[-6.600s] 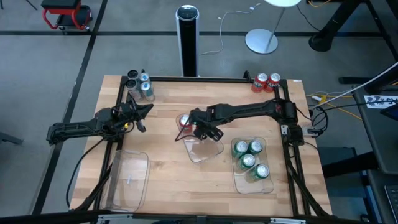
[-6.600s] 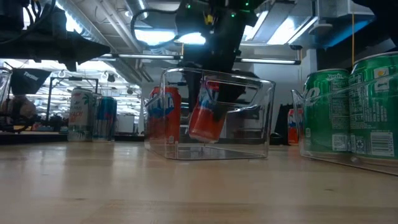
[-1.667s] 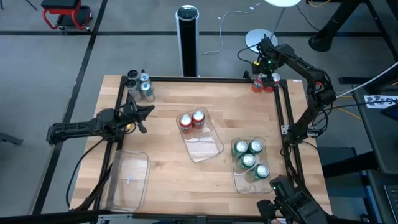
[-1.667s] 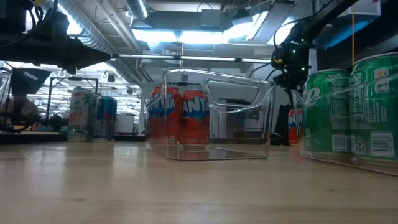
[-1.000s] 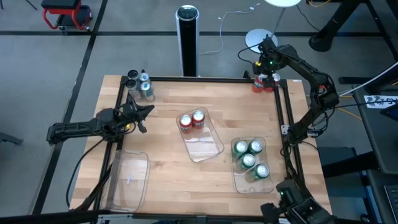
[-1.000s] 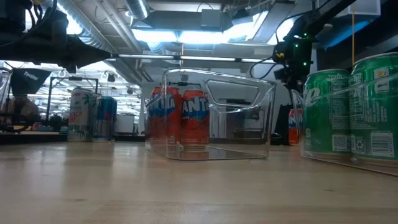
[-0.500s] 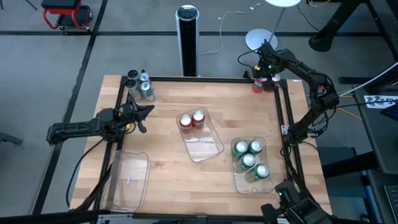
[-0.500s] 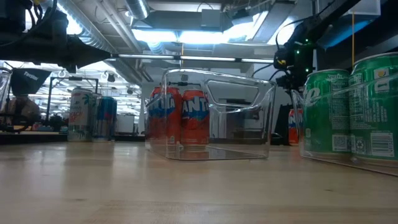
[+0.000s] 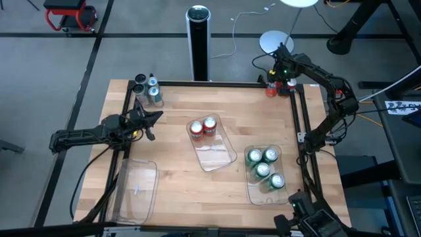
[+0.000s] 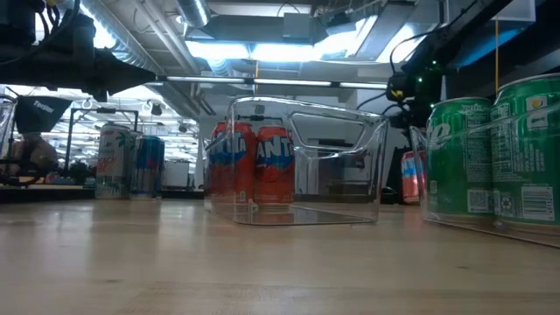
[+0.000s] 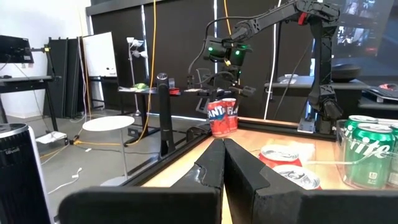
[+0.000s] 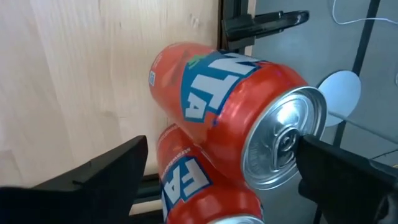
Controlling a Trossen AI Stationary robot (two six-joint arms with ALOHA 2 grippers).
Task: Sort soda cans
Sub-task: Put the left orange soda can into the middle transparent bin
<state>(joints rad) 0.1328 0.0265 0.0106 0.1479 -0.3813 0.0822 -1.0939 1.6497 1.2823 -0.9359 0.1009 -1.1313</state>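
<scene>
Beside the table frame [image 9: 295,112], the right gripper [image 12: 217,168] spreads wide around two red cans [image 12: 230,134]; left gripper [image 11: 224,163] shut.

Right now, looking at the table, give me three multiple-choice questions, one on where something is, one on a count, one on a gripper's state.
1. Where is the right gripper?
A. at the table's far right corner, over two red cans
B. over the green cans
C. above the empty tray

2. How many green cans stand in their tray?
A. two
B. four
C. six

3. How are the left gripper's fingers?
A. spread wide
B. closed on a can
C. shut, holding nothing

Answers: 1 A, the high view shows it there. 2 B, four silver tops show. 3 C, the left wrist view shows the fingers pressed together.
</scene>
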